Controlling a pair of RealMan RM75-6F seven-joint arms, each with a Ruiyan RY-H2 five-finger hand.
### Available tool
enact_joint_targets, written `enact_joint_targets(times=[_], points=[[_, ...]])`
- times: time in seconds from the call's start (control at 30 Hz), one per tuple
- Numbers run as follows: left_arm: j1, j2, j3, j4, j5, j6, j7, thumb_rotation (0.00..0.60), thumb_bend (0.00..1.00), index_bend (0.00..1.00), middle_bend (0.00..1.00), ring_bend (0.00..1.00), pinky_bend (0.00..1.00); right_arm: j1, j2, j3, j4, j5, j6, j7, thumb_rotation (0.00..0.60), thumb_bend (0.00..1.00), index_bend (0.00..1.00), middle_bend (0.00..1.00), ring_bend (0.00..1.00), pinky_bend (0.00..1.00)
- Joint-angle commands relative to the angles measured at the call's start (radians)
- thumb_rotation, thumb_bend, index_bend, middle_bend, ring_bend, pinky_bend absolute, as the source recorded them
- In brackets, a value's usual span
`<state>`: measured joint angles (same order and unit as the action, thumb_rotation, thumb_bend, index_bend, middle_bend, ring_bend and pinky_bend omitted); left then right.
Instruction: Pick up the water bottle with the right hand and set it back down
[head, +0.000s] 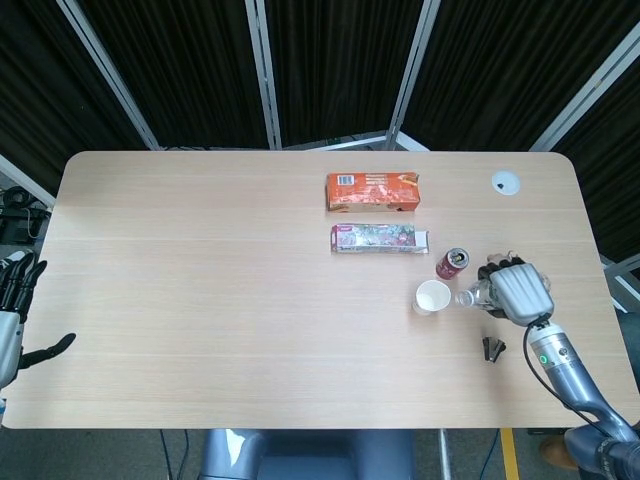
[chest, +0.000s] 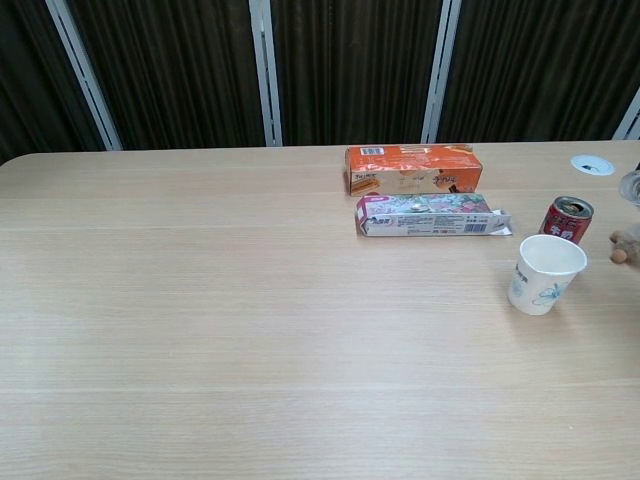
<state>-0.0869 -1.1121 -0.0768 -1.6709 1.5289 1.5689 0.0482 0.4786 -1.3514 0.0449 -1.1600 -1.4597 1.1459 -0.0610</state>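
In the head view the clear water bottle (head: 468, 297) lies tilted, its neck pointing left toward the paper cup (head: 432, 297). My right hand (head: 519, 290) grips the bottle's body from above and hides most of it. The chest view shows only a clear sliver of the bottle (chest: 631, 186) at the right edge, and no right hand. My left hand (head: 14, 312) hangs off the table's left edge with fingers spread and nothing in it.
A red can (head: 452, 263) stands just behind the cup. An orange box (head: 372, 190) and a flowery box (head: 379, 239) lie further back. A small black clip (head: 492, 348) lies near the right forearm. A brown toy (chest: 627, 246) sits at the right edge.
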Motion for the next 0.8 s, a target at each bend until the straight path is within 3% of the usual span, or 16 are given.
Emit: enact_joint_targets(times=[0.03,0.43,0.8], points=[[0.000,0.000,0.000,0.000,-0.001,0.000,0.001,0.600,0.00,0.00,0.00,0.00,0.00,0.008,-0.020,0.021,0.002,0.040,-0.025,-0.084,0.600,0.61,0.50,0.55,0.47,0.44],[-0.002,0.002,0.000,0.000,-0.005,-0.008,-0.004,0.600,0.00,0.00,0.00,0.00,0.00,0.031,-0.064,0.060,-0.045,0.135,-0.070,-0.316,0.600,0.62,0.50,0.56,0.48,0.44],[-0.003,0.005,-0.004,0.007,-0.016,-0.014,-0.014,0.600,0.00,0.00,0.00,0.00,0.00,0.047,-0.084,0.081,-0.043,0.194,-0.095,-0.402,0.600,0.63,0.50,0.56,0.48,0.45]])
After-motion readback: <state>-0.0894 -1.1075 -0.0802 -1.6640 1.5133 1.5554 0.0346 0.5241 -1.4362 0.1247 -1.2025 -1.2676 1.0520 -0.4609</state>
